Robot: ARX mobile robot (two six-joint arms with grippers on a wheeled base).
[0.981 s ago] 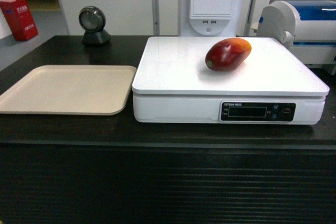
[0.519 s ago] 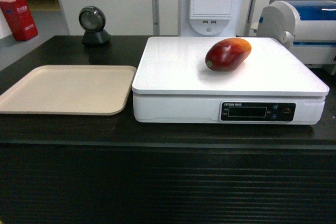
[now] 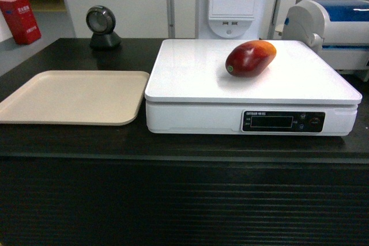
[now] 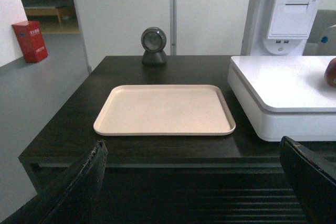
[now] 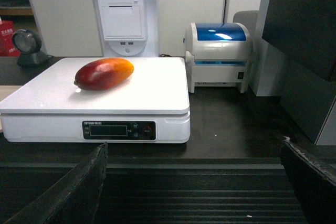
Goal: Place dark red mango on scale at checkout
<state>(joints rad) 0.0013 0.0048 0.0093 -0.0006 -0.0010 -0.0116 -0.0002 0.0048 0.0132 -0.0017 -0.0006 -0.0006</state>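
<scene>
The dark red mango [image 3: 250, 58] lies on its side on the scale [image 3: 190, 79], right of the platform's middle, with its orange end toward the back right. The scale stands on the black checkout [image 3: 173, 200]. Neither gripper shows in the head view. In the left wrist view my left gripper [image 4: 192, 141] is open and empty, held in front of the counter's ribbed panel; the mango [image 4: 331, 72] just shows at the right edge. My right gripper [image 5: 194, 144] is also open and empty, in front of the counter and below the scale [image 5: 157, 85] that bears the mango [image 5: 104, 73].
A beige tray [image 3: 75, 96] lies left of the scale. A round black scanner [image 3: 104, 27] stands behind the tray. A white-and-blue printer [image 3: 334, 27] sits at the right, a white receipt unit [image 3: 233, 4] behind the scale, and a red box [image 3: 20, 18] on the floor far left.
</scene>
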